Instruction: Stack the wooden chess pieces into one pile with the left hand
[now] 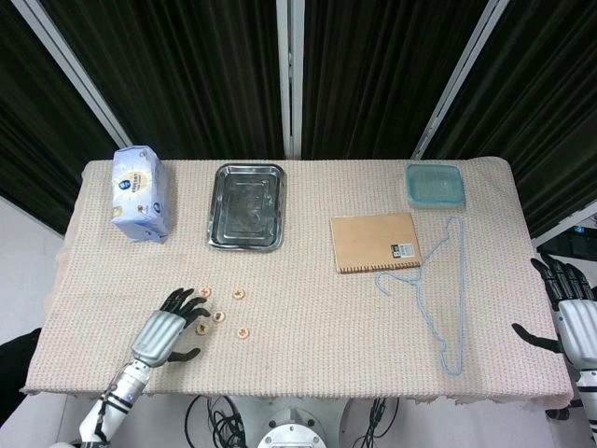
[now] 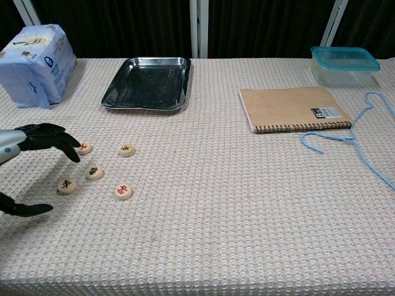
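Your left hand (image 2: pixel 31 140) hovers with fingers (image 2: pixel 65 150) spread right over the chess pieces (image 2: pixel 94 172), holding nothing.

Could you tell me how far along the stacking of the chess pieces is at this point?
Nothing is stacked yet: the chess pieces lie singly on the tablecloth, none on top of another. The left hand is over them with fingers spread, holding nothing. The right hand waits open at the table's edge. All the picking and piling is left.
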